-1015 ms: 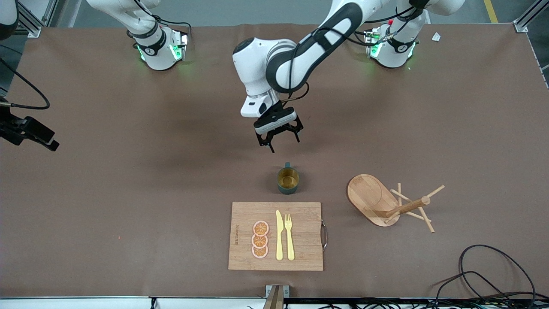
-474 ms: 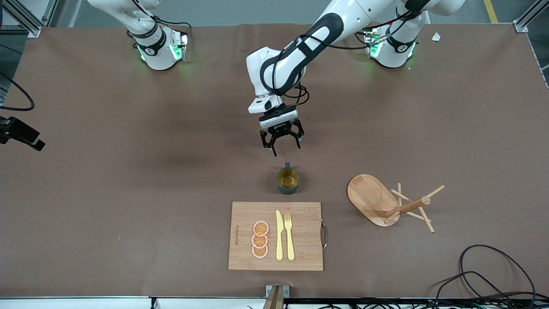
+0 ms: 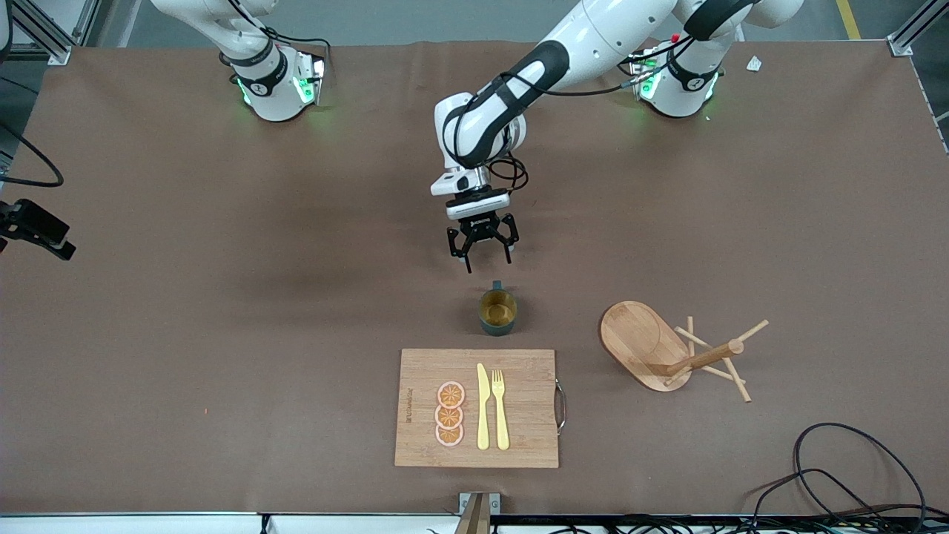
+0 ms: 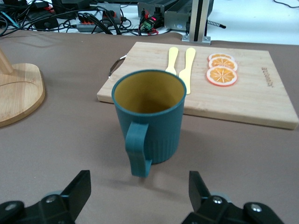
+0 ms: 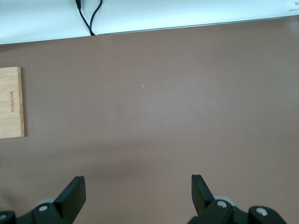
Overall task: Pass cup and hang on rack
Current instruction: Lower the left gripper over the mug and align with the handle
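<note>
Since a second ago the left arm has lowered its gripper and edged slightly toward the cup; its wrist has turned and still points down at a slant. The cup, rack and board have not shifted.

Right gripper — hangs high over bare table at the right arm's end, fingers spread wide, nothing between them. This arm waits. Only a dark piece of it shows at the edge of the front view.

Left gripper — over the table just short of the cup, on the side toward the robots' bases. Fingers spread wide, holding nothing, touching nothing. In the left wrist view the cup's handle sits between the two open fingers but clear of both.

Cup stands upright near mid-table, mouth up, mustard inside showing. Long axis vertical. Handle points toward the bases, straight at the left gripper.

Cutting board lies nearer the front camera than the cup, just beside it, carrying three orange slices, a yellow knife and a yellow fork.

Rack — toward the left arm's end of the table, well apart from the cup. It stands upright, the oval base flat on the table and the post pointing up, pegs sticking out from it above the table.
</note>
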`<state>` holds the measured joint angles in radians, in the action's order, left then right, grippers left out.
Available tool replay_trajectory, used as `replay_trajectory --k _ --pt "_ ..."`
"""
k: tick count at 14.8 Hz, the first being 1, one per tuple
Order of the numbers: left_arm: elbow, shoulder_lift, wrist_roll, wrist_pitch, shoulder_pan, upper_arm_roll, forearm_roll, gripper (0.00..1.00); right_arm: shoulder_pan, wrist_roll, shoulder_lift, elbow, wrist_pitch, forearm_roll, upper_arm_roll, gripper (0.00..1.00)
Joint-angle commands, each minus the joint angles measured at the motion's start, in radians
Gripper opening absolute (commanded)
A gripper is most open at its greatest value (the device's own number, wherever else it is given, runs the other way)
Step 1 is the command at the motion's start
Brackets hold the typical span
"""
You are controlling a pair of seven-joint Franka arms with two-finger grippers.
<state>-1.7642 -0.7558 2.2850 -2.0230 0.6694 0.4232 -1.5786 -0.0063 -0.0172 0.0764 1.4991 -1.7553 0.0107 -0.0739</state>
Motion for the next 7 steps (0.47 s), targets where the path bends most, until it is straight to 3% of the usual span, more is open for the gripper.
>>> replay_trajectory --k 1,7 --pt "-0.009 -0.01 0.022 0.007 0.004 -0.012 -0.046 0.93 0.002 0.006 0.002 -0.011 0.006 0.019 0.005 1.0" --pt "-0.049 -0.023 0.087 0.006 -0.022 -0.035 -0.175 0.93 0.003 0.006 0.002 -0.011 0.003 0.017 0.005 1.0"
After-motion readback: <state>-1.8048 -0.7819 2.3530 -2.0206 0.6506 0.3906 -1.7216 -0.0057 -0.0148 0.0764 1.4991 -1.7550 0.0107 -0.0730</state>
